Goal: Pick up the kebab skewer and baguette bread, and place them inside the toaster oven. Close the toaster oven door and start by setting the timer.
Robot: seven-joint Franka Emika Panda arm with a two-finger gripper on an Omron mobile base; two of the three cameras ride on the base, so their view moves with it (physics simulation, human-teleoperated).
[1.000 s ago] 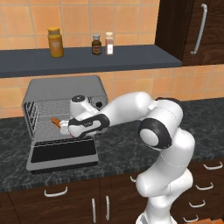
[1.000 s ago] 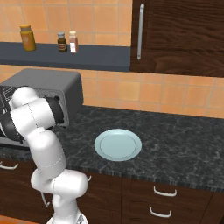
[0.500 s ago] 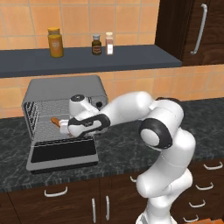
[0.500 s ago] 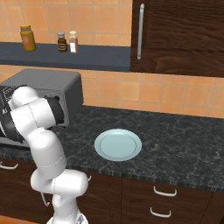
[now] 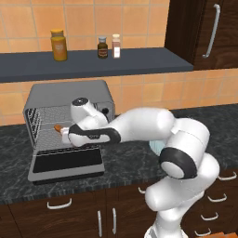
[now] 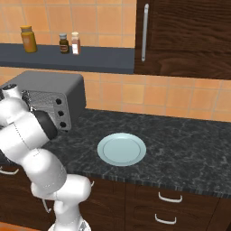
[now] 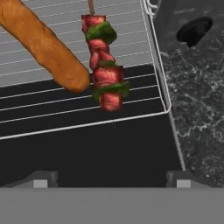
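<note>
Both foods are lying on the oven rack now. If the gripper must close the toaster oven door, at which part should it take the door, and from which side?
Probably the free front edge of the toaster oven door, taken from below and lifted. The door lies flat open, hinged at the toaster oven, so that edge is farthest from the hinge. It also keeps away from the baguette bread and kebab skewer.

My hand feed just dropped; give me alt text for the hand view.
The baguette and skewer lie side by side on the oven's wire rack, the open door below them and dark counter at right.
</note>
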